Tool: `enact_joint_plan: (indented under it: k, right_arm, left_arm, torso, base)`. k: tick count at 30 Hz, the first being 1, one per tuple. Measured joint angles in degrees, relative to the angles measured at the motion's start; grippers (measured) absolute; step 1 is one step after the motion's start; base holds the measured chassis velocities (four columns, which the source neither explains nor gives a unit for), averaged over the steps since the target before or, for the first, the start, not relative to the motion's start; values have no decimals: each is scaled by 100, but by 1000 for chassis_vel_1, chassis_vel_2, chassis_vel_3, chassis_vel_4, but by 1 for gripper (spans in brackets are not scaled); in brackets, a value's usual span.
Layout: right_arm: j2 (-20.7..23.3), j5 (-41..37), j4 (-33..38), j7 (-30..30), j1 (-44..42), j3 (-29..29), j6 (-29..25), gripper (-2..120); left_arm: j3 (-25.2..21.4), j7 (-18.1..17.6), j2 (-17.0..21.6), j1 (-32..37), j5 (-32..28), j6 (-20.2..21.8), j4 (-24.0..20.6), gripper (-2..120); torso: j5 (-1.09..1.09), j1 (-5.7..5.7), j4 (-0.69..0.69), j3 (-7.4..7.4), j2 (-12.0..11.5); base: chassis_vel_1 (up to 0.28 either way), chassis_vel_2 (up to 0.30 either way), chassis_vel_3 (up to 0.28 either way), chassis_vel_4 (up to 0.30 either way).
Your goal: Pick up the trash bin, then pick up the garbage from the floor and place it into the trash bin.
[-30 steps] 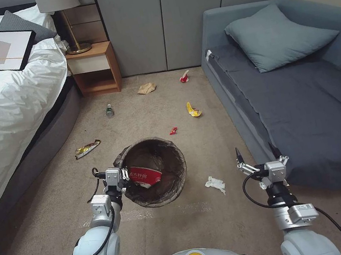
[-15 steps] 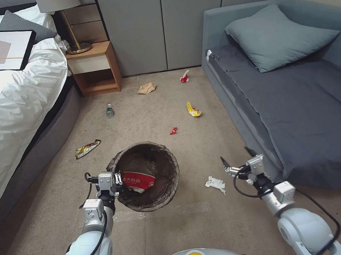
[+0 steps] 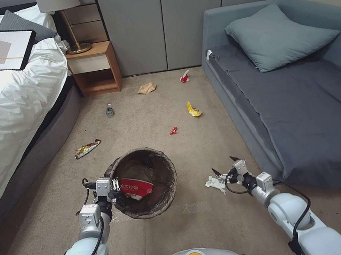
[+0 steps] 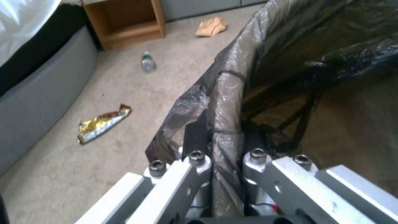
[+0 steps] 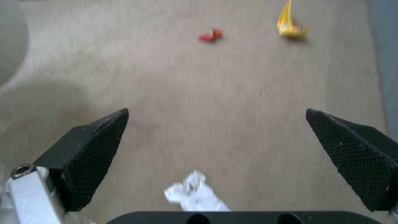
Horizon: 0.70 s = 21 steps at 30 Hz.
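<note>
Only one claw is holding something. Left claw [image 3: 112, 189] pinches the rim of the trash bin [image 3: 145, 187], with the dark bag liner [image 4: 226, 102] pressed between its fingers, probably so the bin stays close for dropping things in. A red-and-white cup [image 3: 136, 188] lies inside it already. Right claw [image 3: 224, 168] is low over the carpet [image 3: 205, 226], its fingers spread wide, just above the white scrap [image 3: 215, 183]; this looks like the approach for a grasp. More garbage lies farther away: a yellow wrapper [image 3: 194, 109], a small red piece [image 3: 173, 131], a gold wrapper [image 3: 87, 148], a bottle [image 3: 109, 110] and a tan paper bag [image 3: 146, 88].
</note>
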<state>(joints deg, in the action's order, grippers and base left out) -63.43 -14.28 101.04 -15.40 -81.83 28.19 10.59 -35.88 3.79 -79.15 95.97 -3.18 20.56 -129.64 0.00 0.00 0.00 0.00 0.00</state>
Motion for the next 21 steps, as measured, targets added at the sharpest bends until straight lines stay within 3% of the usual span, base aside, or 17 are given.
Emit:
enact_joint_plan:
  k: [9, 21]
  right_arm:
    - [330, -134, -913, -100, 411, -312, 73, 100]
    - [5, 5, -1932, -2, 1215, -977, 85, 100]
  left_arm:
    - [-17, 7, -6, 136, 18, 5, -36, 3]
    - [-31, 5, -104, 301, 89, -88, -25, 3]
  torso:
    - [0, 0, -2, 0, 0]
    - [-1, 0, 0, 0, 0]
  base:
    - [0, 0, 0, 0]
    - [0, 0, 0, 0]
